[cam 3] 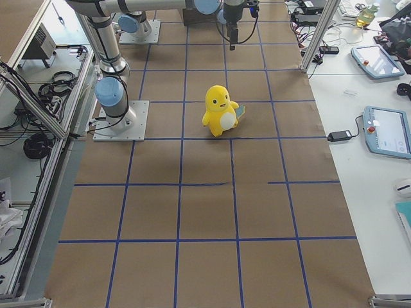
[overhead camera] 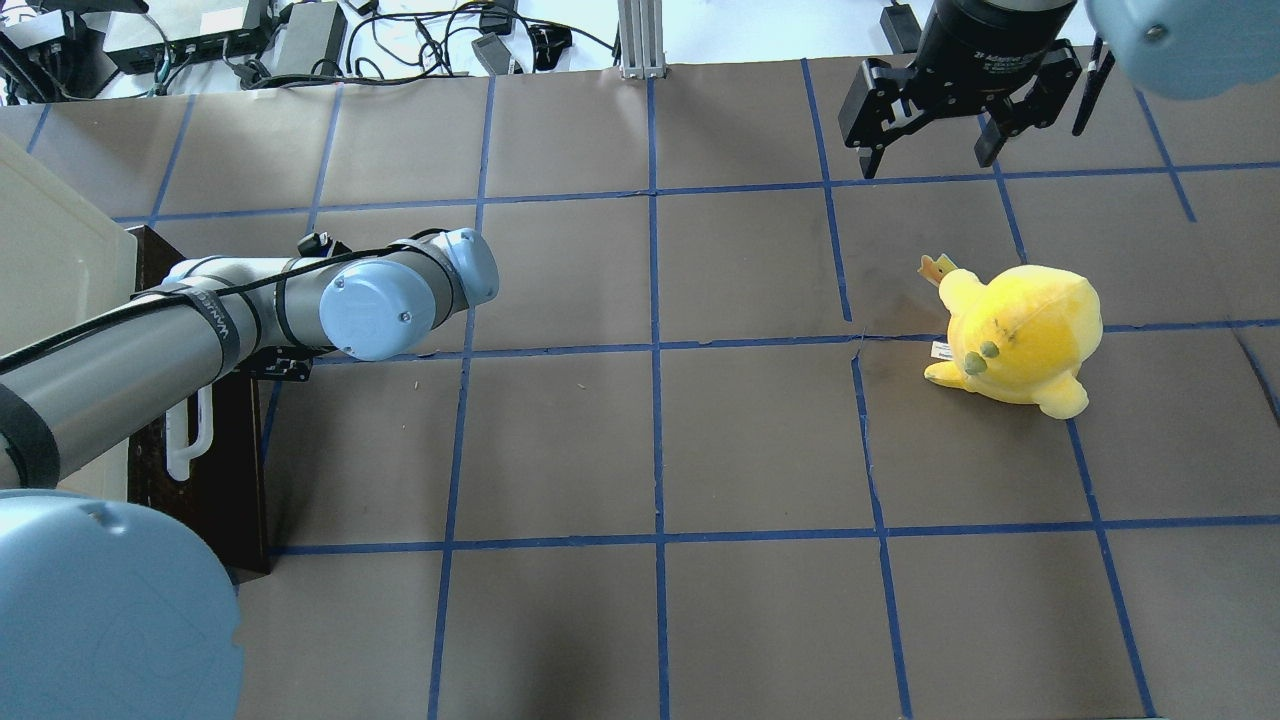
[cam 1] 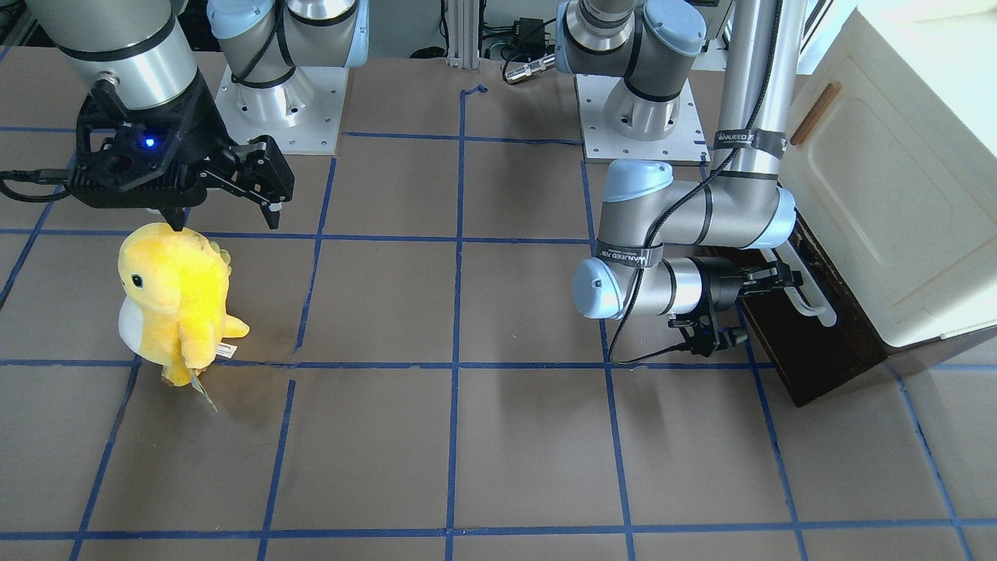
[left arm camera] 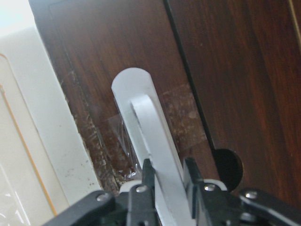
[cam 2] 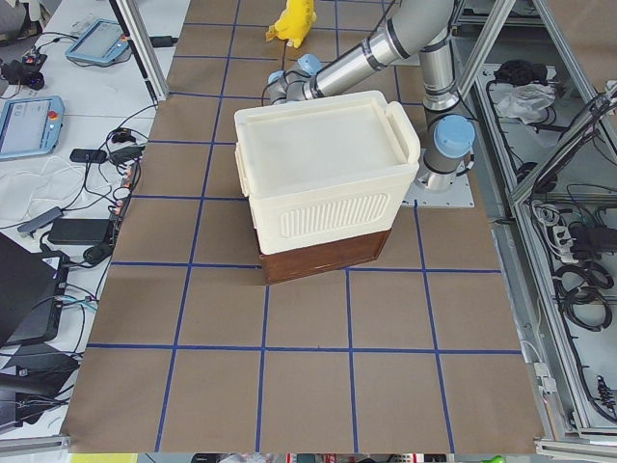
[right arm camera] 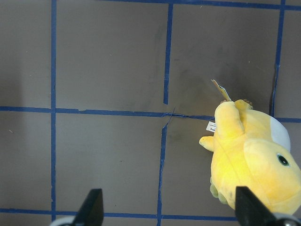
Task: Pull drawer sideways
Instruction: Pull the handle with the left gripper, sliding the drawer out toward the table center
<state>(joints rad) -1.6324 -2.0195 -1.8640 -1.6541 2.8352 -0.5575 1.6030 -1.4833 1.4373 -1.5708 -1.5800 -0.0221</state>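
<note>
The drawer point(cam 1: 810, 351) has a dark brown wooden front and sits at the bottom of the cream cabinet point(cam 1: 896, 195). Its long white bar handle point(cam 1: 814, 300) runs along the front. My left gripper point(cam 1: 783, 279) reaches in sideways and is shut on this handle. In the left wrist view its fingers point(left arm camera: 146, 175) clamp both sides of the white bar point(left arm camera: 150, 136). In the overhead view the drawer front point(overhead camera: 235, 470) and handle point(overhead camera: 190, 440) show, but my left arm hides the gripper. My right gripper point(cam 1: 224, 220) hangs open and empty far from the drawer; it also shows in the overhead view point(overhead camera: 927, 160).
A yellow plush toy point(cam 1: 175, 300) stands on the table just below my right gripper, also in the overhead view point(overhead camera: 1020, 335) and the right wrist view point(right arm camera: 254, 160). The cabinet door has a small brown wooden handle point(cam 1: 815, 113). Blue tape lines grid the brown table.
</note>
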